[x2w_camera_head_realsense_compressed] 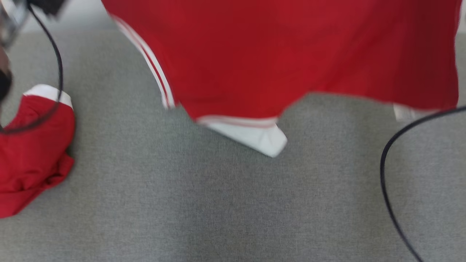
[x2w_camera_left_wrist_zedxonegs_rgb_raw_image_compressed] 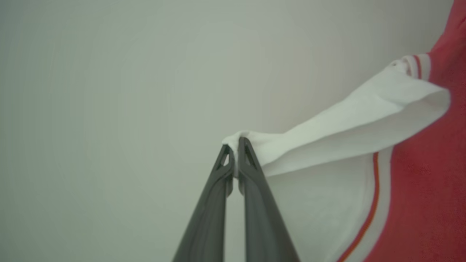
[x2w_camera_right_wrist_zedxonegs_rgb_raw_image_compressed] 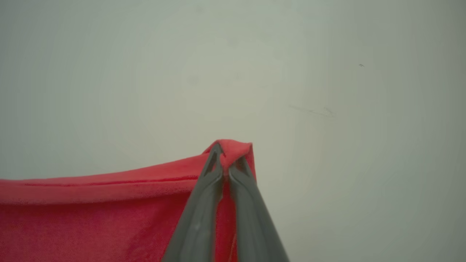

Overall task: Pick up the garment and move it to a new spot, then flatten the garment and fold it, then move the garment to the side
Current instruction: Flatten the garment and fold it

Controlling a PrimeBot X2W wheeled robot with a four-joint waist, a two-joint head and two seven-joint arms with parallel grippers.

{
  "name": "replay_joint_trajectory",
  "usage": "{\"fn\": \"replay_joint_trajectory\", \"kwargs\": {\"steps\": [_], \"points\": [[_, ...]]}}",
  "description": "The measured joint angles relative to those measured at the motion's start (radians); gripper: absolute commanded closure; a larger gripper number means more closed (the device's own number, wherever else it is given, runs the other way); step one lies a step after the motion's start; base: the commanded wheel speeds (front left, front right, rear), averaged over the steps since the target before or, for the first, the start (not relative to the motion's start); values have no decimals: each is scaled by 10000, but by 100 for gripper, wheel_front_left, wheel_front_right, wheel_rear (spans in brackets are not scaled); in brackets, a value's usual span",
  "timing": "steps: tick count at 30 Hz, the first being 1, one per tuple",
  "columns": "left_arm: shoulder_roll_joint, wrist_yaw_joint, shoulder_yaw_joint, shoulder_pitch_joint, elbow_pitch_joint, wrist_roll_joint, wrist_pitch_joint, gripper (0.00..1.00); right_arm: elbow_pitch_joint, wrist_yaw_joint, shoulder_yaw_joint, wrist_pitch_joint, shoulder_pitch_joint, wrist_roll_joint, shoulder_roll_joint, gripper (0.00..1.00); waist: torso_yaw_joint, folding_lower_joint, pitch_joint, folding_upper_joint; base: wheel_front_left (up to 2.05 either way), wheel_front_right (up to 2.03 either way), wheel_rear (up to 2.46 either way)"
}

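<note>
Left claw (x2w_camera_left_wrist_zedxonegs_rgb_raw_image_compressed: 235, 145) pinches the garment (x2w_camera_head_realsense_compressed: 291, 54) by white trim, right claw (x2w_camera_right_wrist_zedxonegs_rgb_raw_image_compressed: 227, 153) by a red corner.

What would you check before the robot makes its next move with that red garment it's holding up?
1. Grip of left hand on white cuff: ok, shut.
2. Grip of right hand on red corner: ok, shut.
3. The garment hanging spread between both: ok.
4. Its lowest white tip lifted off the grey surface: cannot tell.
5. The red bundle at left separate from it: ok.
</note>
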Motion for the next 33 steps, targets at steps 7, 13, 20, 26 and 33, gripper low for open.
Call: {"fn": "replay_joint_trajectory", "kwargs": {"steps": [7, 13, 20, 26, 33], "points": [[-194, 456, 48, -3158, 267, 621, 0, 100, 616, 0, -132, 0, -3298, -905, -151, 100, 30, 1, 1556, 0, 0, 0, 0], [-255, 675, 59, -4059, -247, 612, -2, 100, 984, 0, -780, -2, -4017, -1400, -140, 100, 99, 0, 2540, 1, 0, 0, 0], [-151, 780, 2, -2347, -1022, 56, 0, 100, 1484, 0, -767, 0, -2446, -997, -209, 100, 169, 0, 3091, 0, 0, 0, 0], [-418, 1122, 278, 254, -1806, -719, 0, 100, 1592, 2, -823, 2, -294, -219, -291, 100, 186, -2, 3054, 0, 0, 0, 0], [-1110, 1476, 1348, 4507, -2280, -1438, 0, 100, 1323, 2, -602, 2, 2938, 1404, -65, 100, 175, -5, 2310, -1, 0, 0, 0]]}}
